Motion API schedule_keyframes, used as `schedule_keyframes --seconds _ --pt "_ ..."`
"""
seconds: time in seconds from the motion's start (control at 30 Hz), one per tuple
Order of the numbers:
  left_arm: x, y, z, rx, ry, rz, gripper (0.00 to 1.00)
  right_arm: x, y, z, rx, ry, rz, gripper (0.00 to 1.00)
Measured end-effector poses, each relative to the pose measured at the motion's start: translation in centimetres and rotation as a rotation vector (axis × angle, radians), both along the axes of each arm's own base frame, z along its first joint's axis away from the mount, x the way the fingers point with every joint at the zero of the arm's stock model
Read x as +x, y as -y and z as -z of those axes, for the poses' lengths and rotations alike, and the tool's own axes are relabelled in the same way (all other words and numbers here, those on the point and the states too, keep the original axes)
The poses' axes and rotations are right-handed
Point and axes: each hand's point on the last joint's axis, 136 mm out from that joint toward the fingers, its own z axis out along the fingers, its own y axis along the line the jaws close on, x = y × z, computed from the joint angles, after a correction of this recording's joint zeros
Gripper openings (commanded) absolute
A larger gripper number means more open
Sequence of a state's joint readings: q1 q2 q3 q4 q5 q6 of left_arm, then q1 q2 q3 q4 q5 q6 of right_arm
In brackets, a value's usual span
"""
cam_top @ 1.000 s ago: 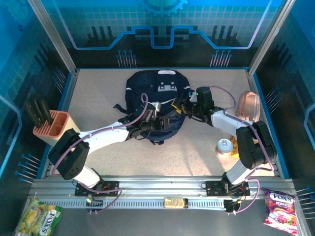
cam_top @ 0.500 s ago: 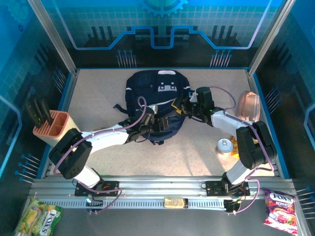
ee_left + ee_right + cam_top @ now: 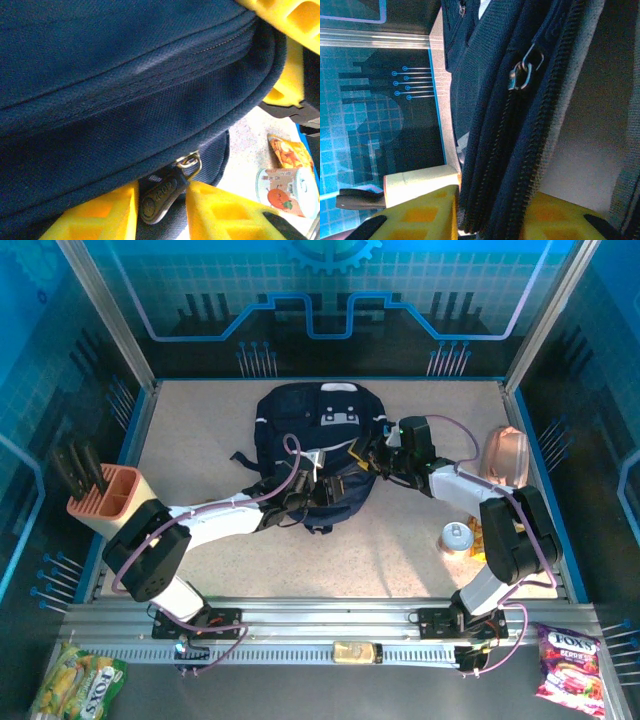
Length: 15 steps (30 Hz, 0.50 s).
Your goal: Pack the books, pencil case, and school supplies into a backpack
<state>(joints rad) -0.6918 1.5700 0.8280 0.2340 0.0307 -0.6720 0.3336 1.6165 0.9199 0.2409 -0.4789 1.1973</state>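
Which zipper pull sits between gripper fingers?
The dark tabbed pull, between the left gripper's fingers; the right gripper holds backpack fabric, the bare metal slider clear of it.

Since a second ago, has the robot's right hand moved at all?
No. The right hand stays on the right edge of the backpack, no nearer to or farther from the can.

Robot lab test booth: blue circuit-printed wall panels (image 3: 330, 300), aluminium rail (image 3: 330, 628).

"FOX'S" is printed on the yellow-green candy bag (image 3: 78, 680) and on the purple-red candy bag (image 3: 567, 658).
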Motion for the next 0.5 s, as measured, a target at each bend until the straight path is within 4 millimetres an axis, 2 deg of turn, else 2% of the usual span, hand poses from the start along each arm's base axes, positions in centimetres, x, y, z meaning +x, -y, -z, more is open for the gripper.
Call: schedule_keyframes --seconds 0.27,0.5 --pt "0.27 0.06 -0.33 -0.007 0.017 -0.006 0.26 0.04 -0.01 -0.06 0.002 0.005 0.0 0.3" --pt "0.42 -0.25 -0.14 0.013 0.023 -0.023 0.13 -0.05 -0.01 0.08 0.001 0.001 -0.001 0.3"
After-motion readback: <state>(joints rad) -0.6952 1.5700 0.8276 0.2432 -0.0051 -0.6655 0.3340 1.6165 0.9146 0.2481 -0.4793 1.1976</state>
